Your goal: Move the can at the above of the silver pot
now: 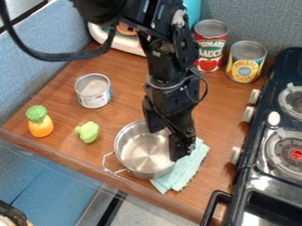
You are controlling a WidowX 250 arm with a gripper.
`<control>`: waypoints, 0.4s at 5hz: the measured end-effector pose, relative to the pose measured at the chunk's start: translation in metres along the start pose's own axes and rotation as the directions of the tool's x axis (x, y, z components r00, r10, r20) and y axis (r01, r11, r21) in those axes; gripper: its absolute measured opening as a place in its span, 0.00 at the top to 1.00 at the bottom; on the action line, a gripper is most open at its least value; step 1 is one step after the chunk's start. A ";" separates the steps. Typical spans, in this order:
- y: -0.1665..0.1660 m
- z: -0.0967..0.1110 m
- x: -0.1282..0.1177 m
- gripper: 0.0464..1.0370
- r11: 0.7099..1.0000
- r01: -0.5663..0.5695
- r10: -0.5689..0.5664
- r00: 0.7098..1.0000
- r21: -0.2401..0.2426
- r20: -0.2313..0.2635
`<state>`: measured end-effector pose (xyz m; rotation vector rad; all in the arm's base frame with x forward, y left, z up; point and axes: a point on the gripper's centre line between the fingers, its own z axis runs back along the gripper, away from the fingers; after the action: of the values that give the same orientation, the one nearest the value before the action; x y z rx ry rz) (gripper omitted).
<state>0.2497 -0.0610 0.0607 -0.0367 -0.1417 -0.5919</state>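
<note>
"Camera view: what does the gripper [167, 136] have?"

"Nothing. Its two fingers are apart, over the silver pot [141, 152]."

"Where's the can?"

"I guess it's the small can [93, 92], on the table [121, 103] up and left of the hand. The red can [207, 59] and yellow can [243, 67] stand up and right of it. I can't tell for sure which one is meant."

"Is the job done?"

"I don't think so. If it's the small one, picking it up and moving it look left to do."

"What's inside things?"

"Under the hand, the pot shows just shiny metal, but the hand hides some. I can't tell what's in the cans."
</note>
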 end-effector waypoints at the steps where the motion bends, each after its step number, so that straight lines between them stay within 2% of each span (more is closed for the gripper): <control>1: -0.001 -0.006 -0.004 0.04 1.000 -0.002 0.002 1.000 -0.013 -0.026; 2: 0.027 -0.001 -0.020 0.04 0.995 -0.100 0.100 0.994 -0.015 -0.043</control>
<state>0.2479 -0.0278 0.0568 -0.0475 -0.0934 -0.4937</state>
